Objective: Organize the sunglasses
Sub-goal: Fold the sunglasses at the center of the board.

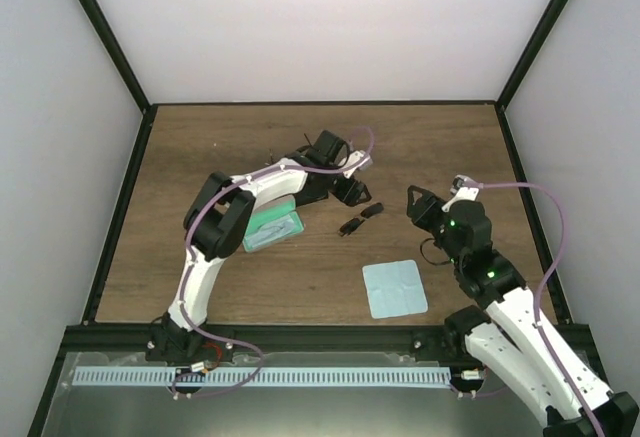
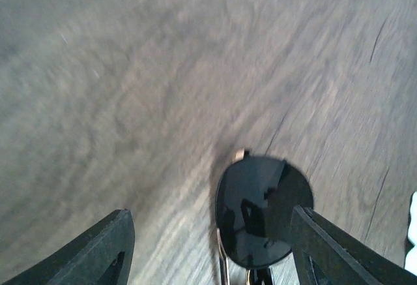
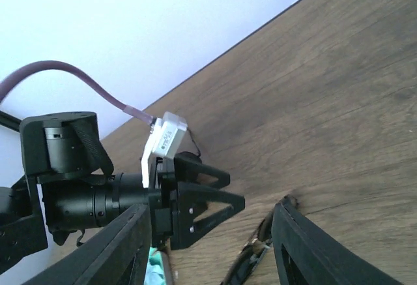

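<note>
Sunglasses (image 1: pixel 360 220): one pair with dark round lenses lying on the bare wooden table (image 1: pixel 230 147), near its middle and between the two grippers; a second pair cannot be made out with any certainty. To the left, under the left arm, lies an oblong case (image 1: pixel 272 227) with something pale green in it; a light blue cloth (image 1: pixel 394 288) lies flat nearer the arm bases, apart from the pair.

Progress, as judged from the layout: the pair is neither in the case nor on the cloth, so the sorting appears mostly undone; putting the pair away is left.

Left gripper (image 1: pixel 352 195): jaws wide apart and holding nothing; in the left wrist view one lens (image 2: pixel 264 210) lies on the wood between the fingers, close against the right-hand one, though contact cannot be confirmed.

Right gripper (image 1: pixel 413 202): jaws likewise parted and empty; in its wrist view the pair lies low between its fingers with the left gripper just beyond; in the overhead view both grippers stand just beside the pair without clasping it.
</note>
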Controlling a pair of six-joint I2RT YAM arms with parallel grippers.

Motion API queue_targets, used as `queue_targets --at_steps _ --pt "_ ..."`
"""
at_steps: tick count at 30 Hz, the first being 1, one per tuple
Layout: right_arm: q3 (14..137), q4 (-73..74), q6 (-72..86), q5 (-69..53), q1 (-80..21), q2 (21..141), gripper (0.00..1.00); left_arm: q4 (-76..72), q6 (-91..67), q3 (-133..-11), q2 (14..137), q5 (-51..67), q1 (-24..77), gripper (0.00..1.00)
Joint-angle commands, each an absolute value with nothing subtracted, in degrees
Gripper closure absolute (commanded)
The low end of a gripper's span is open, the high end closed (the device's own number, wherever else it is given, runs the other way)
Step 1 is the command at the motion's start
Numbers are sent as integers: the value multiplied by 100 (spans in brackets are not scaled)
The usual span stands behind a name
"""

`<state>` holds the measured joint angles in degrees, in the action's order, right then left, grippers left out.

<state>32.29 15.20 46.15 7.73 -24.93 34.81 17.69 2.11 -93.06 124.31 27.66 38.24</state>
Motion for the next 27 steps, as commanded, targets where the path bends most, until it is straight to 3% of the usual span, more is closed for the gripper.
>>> queue_targets --at_steps 1,5,18,27 --pt "3379 1821 4169 1035 -2459 3706 47 2889 536 -9631 12741 2986 3858 32" --pt "3486 1719 3976 714 -2435 3819 47 2973 425 -9637 12866 2807 3867 48" --pt "3411 1816 3789 848 -2417 3549 47 3078 371 -9759 13288 2862 4074 46" --pt "3407 1769 3771 769 -2408 3591 47 3456 749 -9837 13197 2793 4068 51"
